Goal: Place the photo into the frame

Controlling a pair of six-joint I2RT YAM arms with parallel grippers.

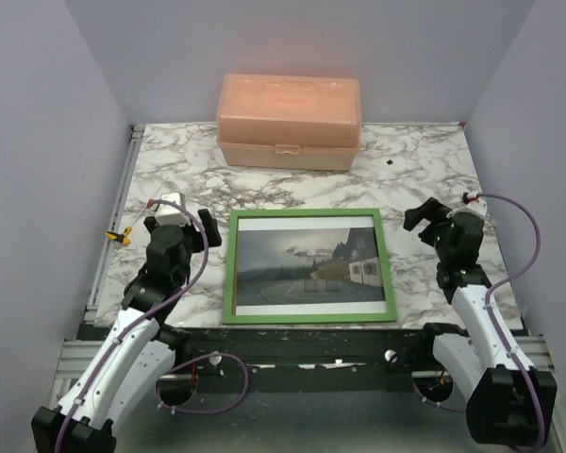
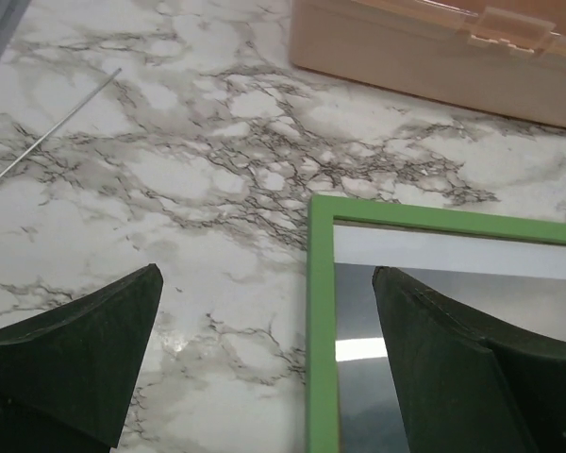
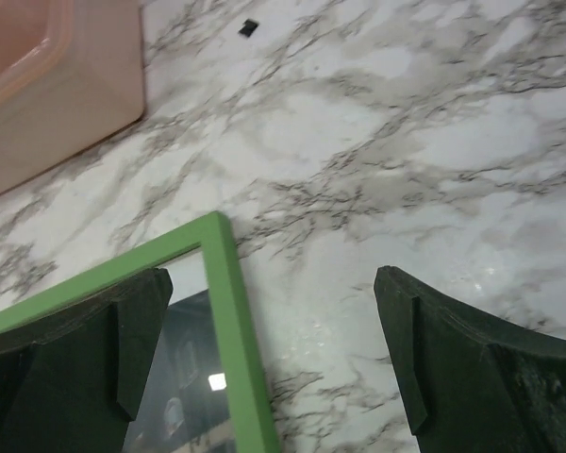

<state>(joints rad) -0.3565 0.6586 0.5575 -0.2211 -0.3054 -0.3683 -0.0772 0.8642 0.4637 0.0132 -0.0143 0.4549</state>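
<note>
Top external: photo (image 1: 307,269) sits inside the green frame (image 1: 307,214) on the desk (image 1: 424,160) — looks seated. Empty left hand (image 2: 266,283) and right hand (image 3: 274,278) gape wide — lift them straight away, don't bump corners.

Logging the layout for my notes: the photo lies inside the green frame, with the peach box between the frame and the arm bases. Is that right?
Not quite. The top external view shows the peach box beyond the frame, at the table's far edge; the photo does lie inside the green frame.
</note>
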